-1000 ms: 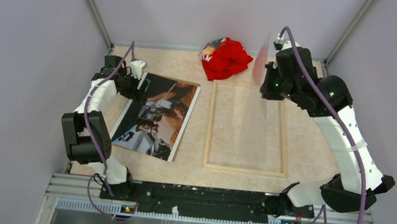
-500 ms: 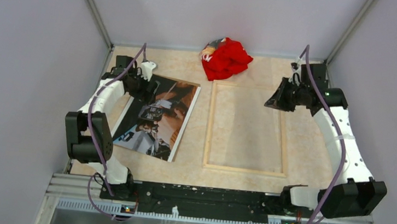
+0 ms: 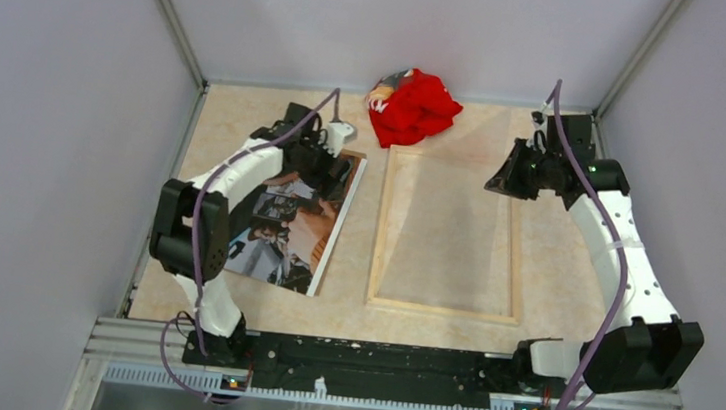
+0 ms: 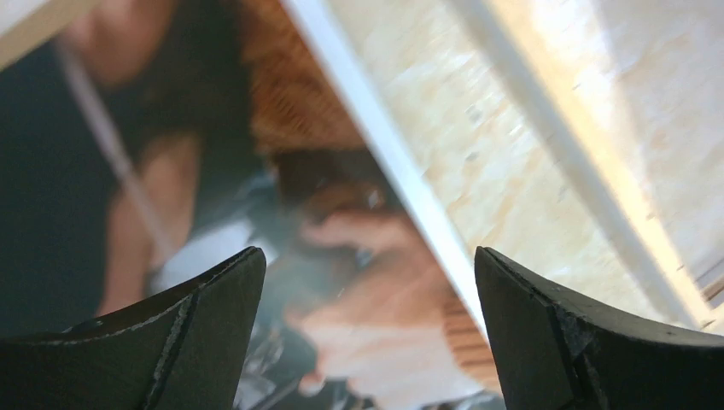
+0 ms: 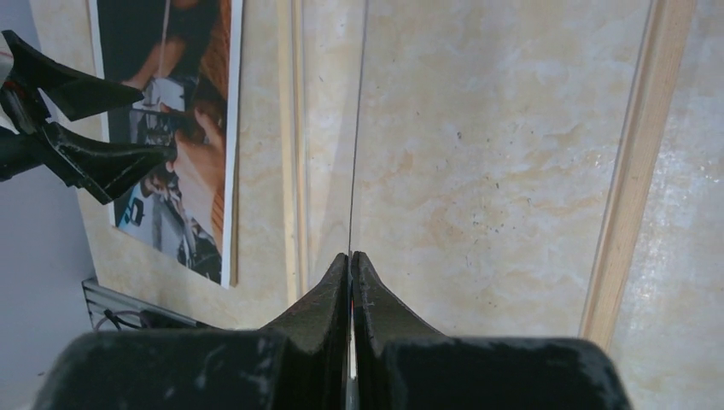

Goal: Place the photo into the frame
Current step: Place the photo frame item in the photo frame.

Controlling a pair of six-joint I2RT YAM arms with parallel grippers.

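Beige stone-look tabletop (image 3: 247,114) carries the photo (image 3: 286,228), lying flat and picture up, just left of the frame (image 3: 441,310). The left pincer (image 4: 367,252), spread wide, is passing over the photo's far right edge towards the frame's left side. The right pincer (image 5: 351,254) is pressed together on the thin clear pane (image 5: 358,128), apparently tipping it up.

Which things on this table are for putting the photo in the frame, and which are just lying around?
For the job: photo; frame; clear pane, pinched in the right tool; left tool, open above the photo.
Lying about: red cloth.
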